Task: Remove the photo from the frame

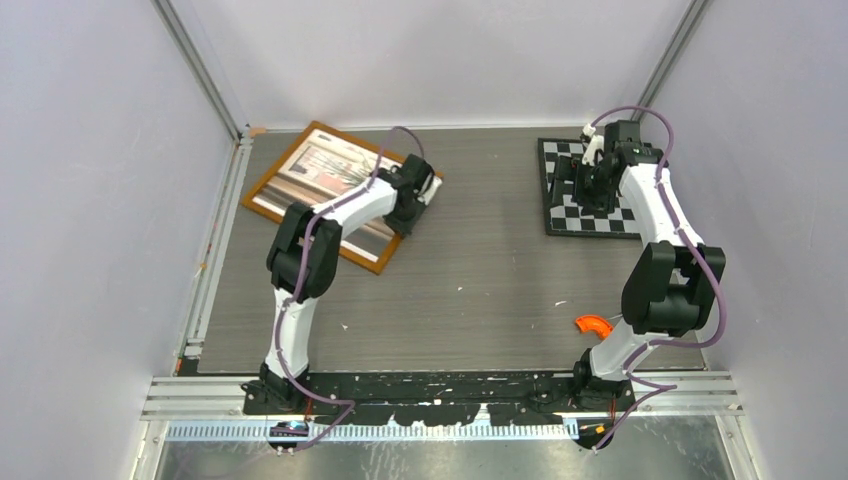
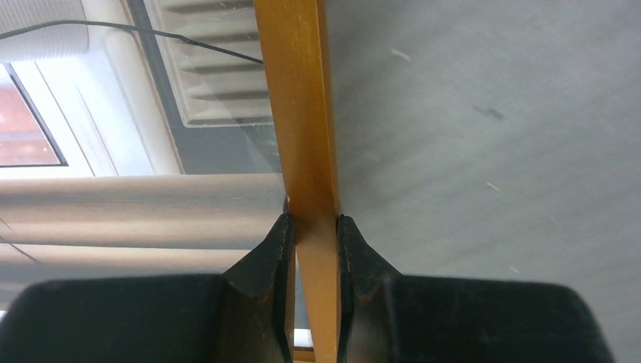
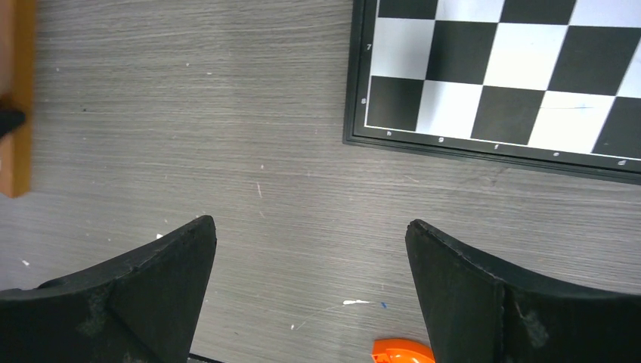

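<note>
The frame (image 1: 280, 165) lies face up at the table's far left, its narrow orange-brown border running round the photo (image 1: 320, 170), which sits inside it. My left gripper (image 1: 418, 195) is at the frame's right edge. In the left wrist view the left gripper (image 2: 315, 223) is shut on the wooden border (image 2: 298, 113), one pad on each side, with the photo (image 2: 151, 204) to the left of it and bare table to the right. My right gripper (image 1: 598, 185) hangs over the far right of the table; in its own view the right gripper (image 3: 310, 234) stands wide open with nothing in it.
A black-and-white checkerboard (image 1: 570, 215) lies under the right arm, its corner (image 3: 491, 68) beyond the right fingers. A small orange curved piece (image 1: 592, 325) rests near the right arm's base. White walls and metal rails close in the table.
</note>
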